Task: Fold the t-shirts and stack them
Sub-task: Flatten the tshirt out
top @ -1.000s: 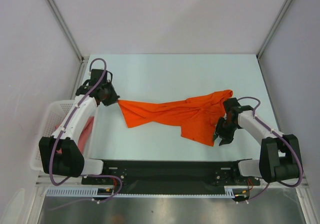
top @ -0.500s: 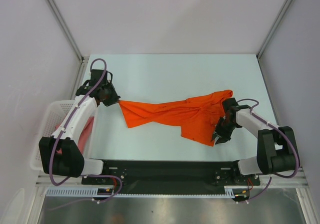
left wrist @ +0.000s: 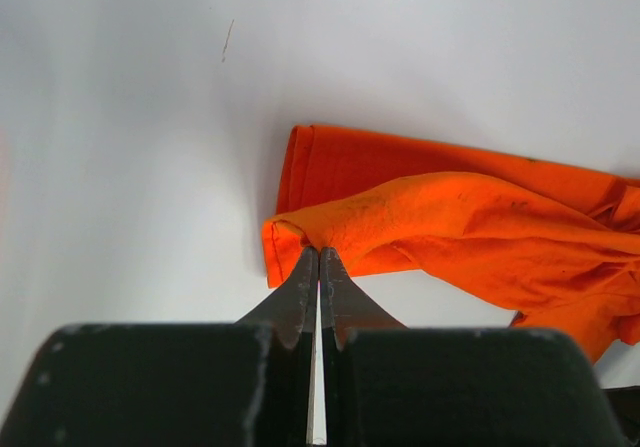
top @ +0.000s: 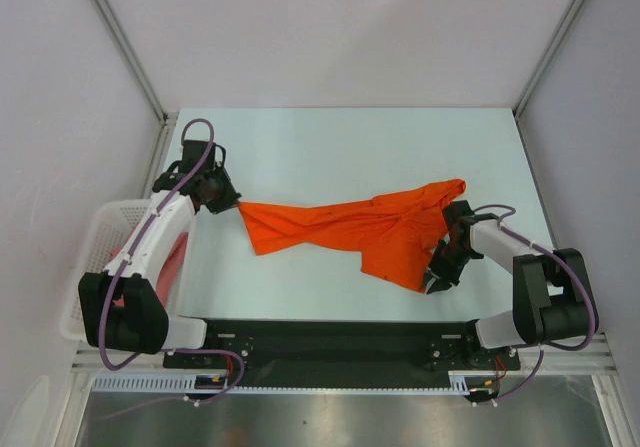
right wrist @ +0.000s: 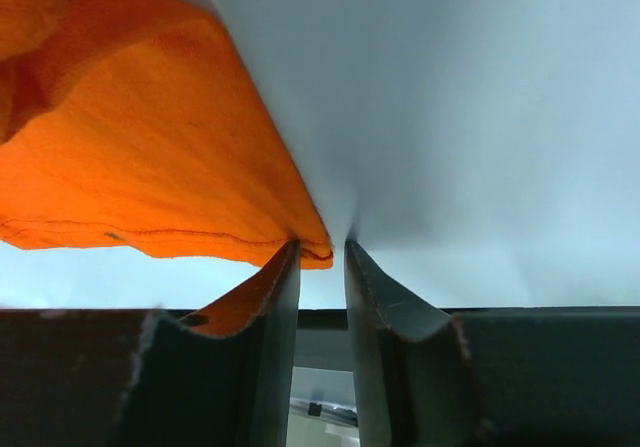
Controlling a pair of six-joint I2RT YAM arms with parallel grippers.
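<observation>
Seen from above, a bright orange t-shirt point(top: 350, 229) lies rumpled and stretched across the middle of a pale table point(top: 330, 147), running from the left arm to the right arm. The left gripper point(top: 234, 205) is clamped tight on a bunched fold at the shirt's far left end, its fingers point(left wrist: 300, 289) pressed together with cloth pinched at the tips. This looks like an anchor, so the fabric can be pulled out flat before folding. The right gripper point(top: 434, 283) sits low at the shirt's near right corner. Its fingers point(right wrist: 275, 302) stand a narrow gap apart with the hemmed corner tip between them, so it has not closed on the cloth (it seems lined up to pinch that corner). A white lattice basket point(top: 95, 237) hangs off the table's left edge, partly behind the left arm. A salmon-pink t-shirt point(top: 176, 259) lies inside it, mostly hidden, showing only as a strip of colour. The orange shirt's sleeves and collar are hard to pick out among the folds, and its layers overlap, so which side faces up cannot be told. The right wrist view shows only the corner, with the rest of the cloth cut off.
</observation>
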